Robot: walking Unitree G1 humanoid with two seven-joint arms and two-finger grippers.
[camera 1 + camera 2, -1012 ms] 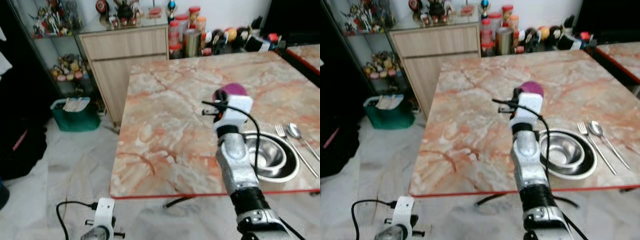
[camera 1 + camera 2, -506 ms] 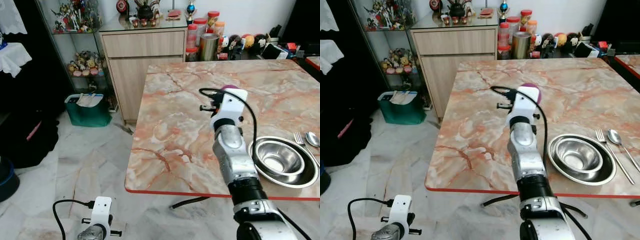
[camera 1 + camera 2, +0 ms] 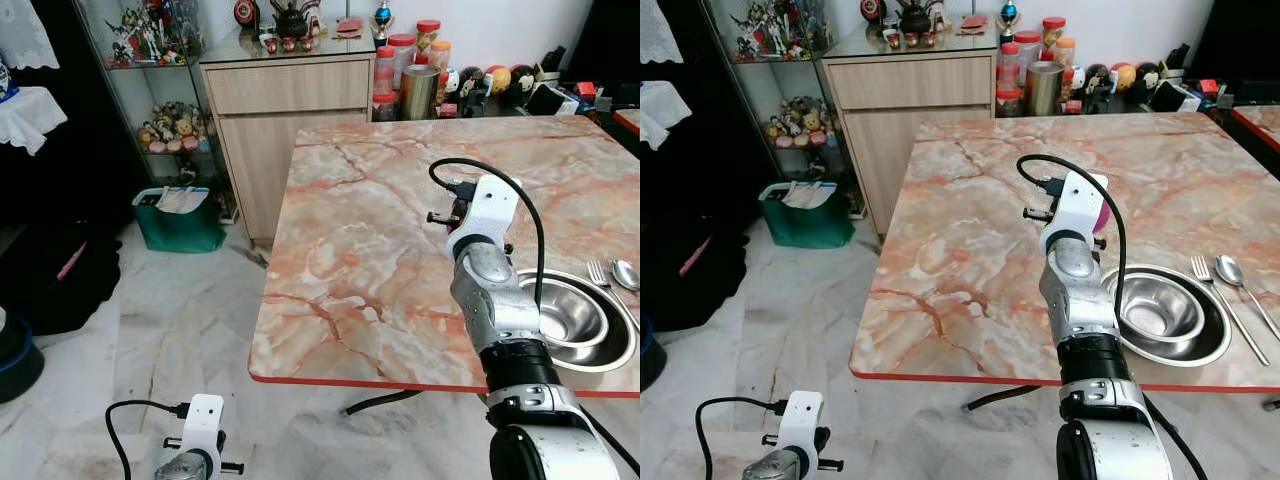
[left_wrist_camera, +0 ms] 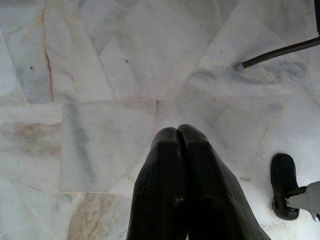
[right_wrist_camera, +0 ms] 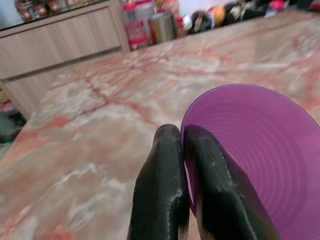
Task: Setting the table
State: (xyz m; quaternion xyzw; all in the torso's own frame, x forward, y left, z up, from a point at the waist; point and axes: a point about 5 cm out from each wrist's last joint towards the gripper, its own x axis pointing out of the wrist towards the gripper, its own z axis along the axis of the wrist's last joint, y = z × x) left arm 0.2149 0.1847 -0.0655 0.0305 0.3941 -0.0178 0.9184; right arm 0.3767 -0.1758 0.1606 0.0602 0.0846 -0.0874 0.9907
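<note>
The right gripper (image 5: 182,150) pinches the rim of a purple cup (image 5: 250,150), held above the marble worktop (image 3: 350,250) just left of a steel bowl (image 3: 1160,318) set in a plate. A fork (image 3: 1230,300) and spoon (image 3: 1245,290) lie to the bowl's right. To place it well, the cup probably should go down upright beside the setting, clear of the bowl. The left gripper (image 4: 180,145) hangs idle over the tiled floor (image 4: 100,75), jaws pressed together. A wooden cabinet (image 3: 290,110) and glass shelves of figurines (image 3: 150,80) stand behind.

- Pale marble-tile floor (image 3: 150,330).
- Wooden cabinet (image 3: 290,110) against the white wall (image 3: 500,25).
- Glass display shelf (image 3: 160,90) of figurines beside it.
- Green bin (image 3: 180,215) below.
</note>
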